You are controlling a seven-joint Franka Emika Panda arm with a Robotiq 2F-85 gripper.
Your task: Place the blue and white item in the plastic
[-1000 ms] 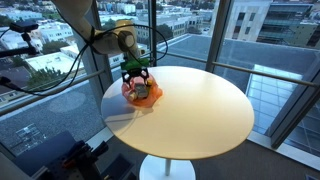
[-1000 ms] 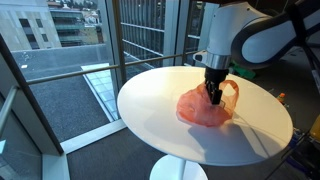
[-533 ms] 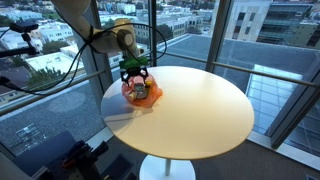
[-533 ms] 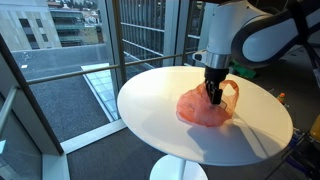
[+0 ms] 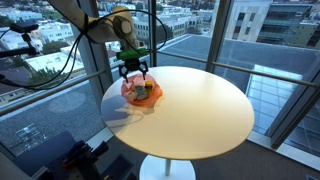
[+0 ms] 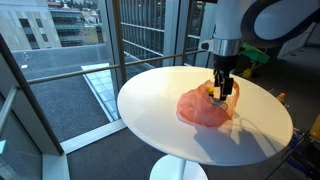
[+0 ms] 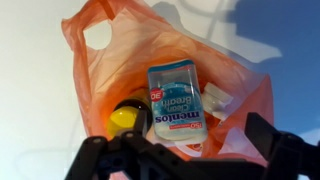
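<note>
The plastic is an orange-red translucent bag, crinkled at the rim. It lies on the round table in both exterior views (image 5: 146, 97) (image 6: 202, 109) and fills the wrist view (image 7: 105, 70). The blue and white item (image 7: 174, 102) is a Mentos container lying inside the bag, label up. My gripper (image 5: 133, 69) (image 6: 223, 90) hangs just above the bag. In the wrist view the gripper (image 7: 190, 160) is open and empty, its fingers spread wide over the container.
A yellow piece (image 7: 125, 118) and a whitish piece (image 7: 221, 100) lie in the bag beside the container. The cream round table (image 5: 200, 110) (image 6: 160, 110) stands by glass walls. The bag sits near its edge.
My gripper has lifted up out of the bag; earlier it was lower, down at the bag's opening. The bag has stayed in place.
</note>
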